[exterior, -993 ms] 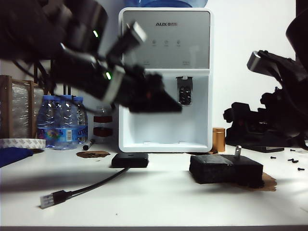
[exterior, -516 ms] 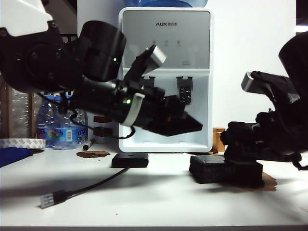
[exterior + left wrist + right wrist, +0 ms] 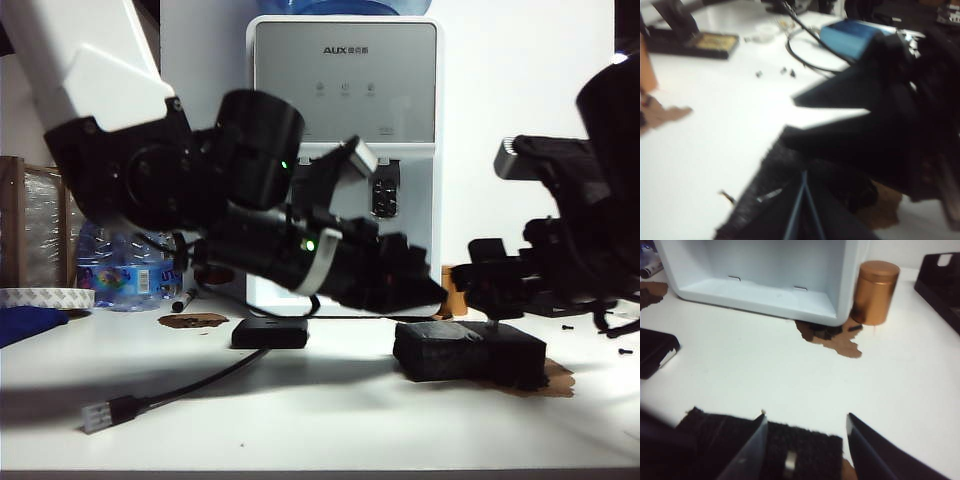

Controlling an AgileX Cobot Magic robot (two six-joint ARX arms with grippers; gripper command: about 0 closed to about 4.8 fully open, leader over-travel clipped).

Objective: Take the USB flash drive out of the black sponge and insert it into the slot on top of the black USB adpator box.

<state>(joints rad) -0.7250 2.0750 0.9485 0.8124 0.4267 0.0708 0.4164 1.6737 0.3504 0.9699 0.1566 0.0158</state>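
USB flash drive (image 3: pixel 789 463), tiny silver-grey metal stick, is still standing in the large rectangular black foam sponge (image 3: pixel 470 351), so extraction is not done yet. In the exterior view it is showing as a thin upright sliver on the sponge top, right under the right gripper (image 3: pixel 490 290).

Right gripper (image 3: pixel 805 445) is hovering directly over the drive with its jaws standing part open, one on each side of the stick, holding nothing. Contact with the drive: can't tell, looks apart.

Left gripper (image 3: pixel 420 290) is hanging low over the near-left end of the sponge, between it and the small flat matte black adapter box (image 3: pixel 270 332). Left wrist view is blurred; jaw state can't be told, nothing visibly held.

Adapter box is sitting on the white table (image 3: pixel 330 420) in front of the white water dispenser (image 3: pixel 345 150), well apart from the sponge, its black cable trailing to the silver plug (image 3: pixel 100 415). Top slot is not resolvable here.

Progress judgement: early. Remaining: close on drive, pull it out, carry it over, insert into box.
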